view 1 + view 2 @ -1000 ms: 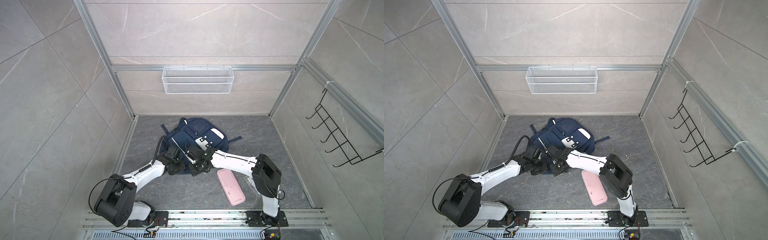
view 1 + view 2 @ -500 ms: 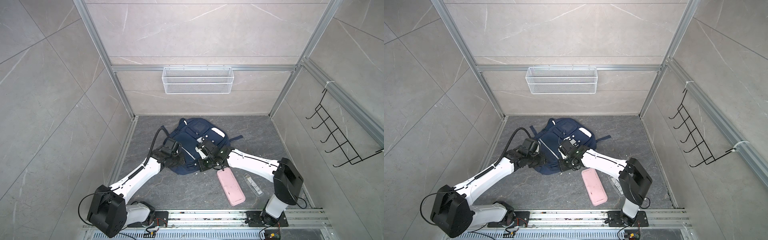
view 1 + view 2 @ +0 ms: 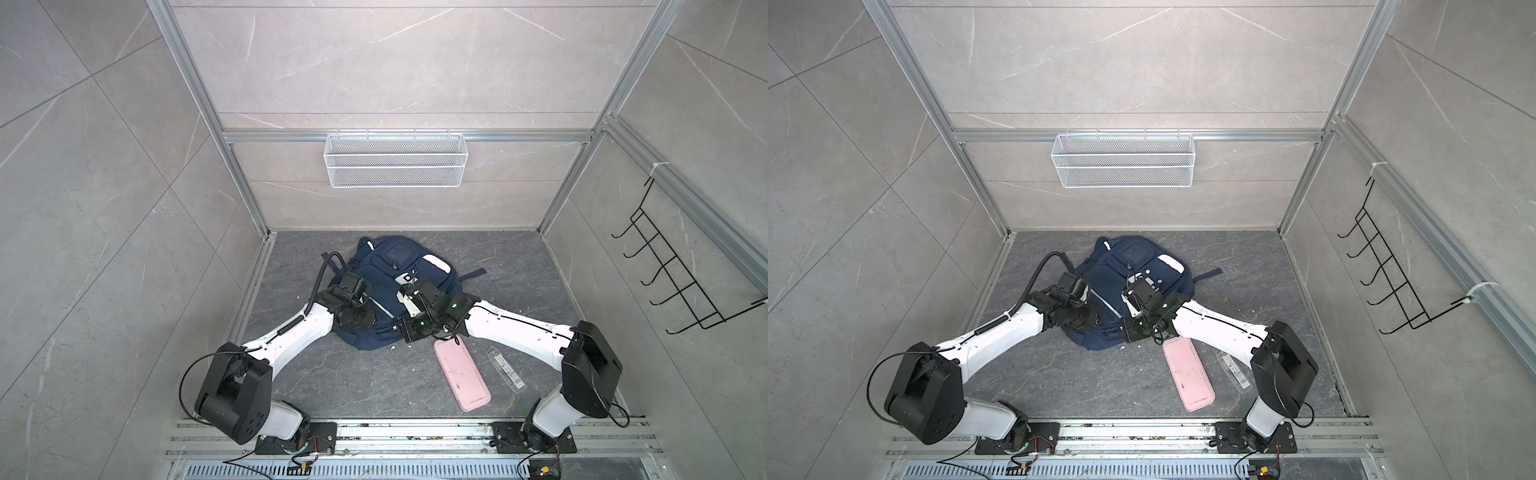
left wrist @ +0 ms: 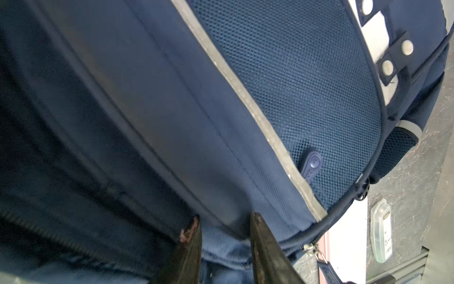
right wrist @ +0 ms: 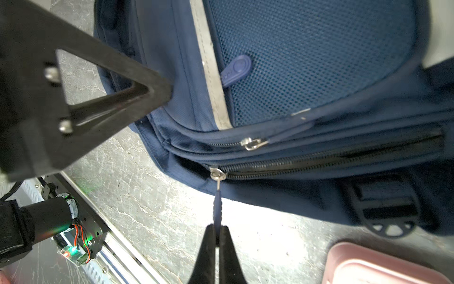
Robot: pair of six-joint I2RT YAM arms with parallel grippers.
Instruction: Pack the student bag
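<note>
**Right gripper pinched the zip tab; left jaws stood parted at the bag's edge**

The student bag [image 3: 395, 270] [image 3: 1108, 278] lay flat on the grey floor [image 3: 519, 266], front side up, directly beneath both grippers in both top views. Its near edge faced the two arms.

The right gripper [image 5: 217, 228] was pressed together on the blue zipper pull [image 5: 218, 204]. The tab ran straight from the fingertips to the silver slider [image 5: 218, 173] at the end of the bag's lowest zip, just ahead of the tips. Further along that zip a dark slit showed between the teeth.

The left gripper [image 4: 224, 221] stood with its jaws spread and a clear gap between them, navy fabric showing in the gap. Its tips were at the bag's rim, close to the silver reflective stripe [image 4: 245, 98]. One of its fingers [image 5: 137, 98] touched the bag's side, near the right gripper.

A pink case [image 3: 461, 376] lay just beside the right gripper, toward that arm's base. A clear packet [image 3: 506, 368] lay beyond it, apart from the bag. A wire basket [image 3: 395, 160] hung on the back wall, well ahead of both grippers.
</note>
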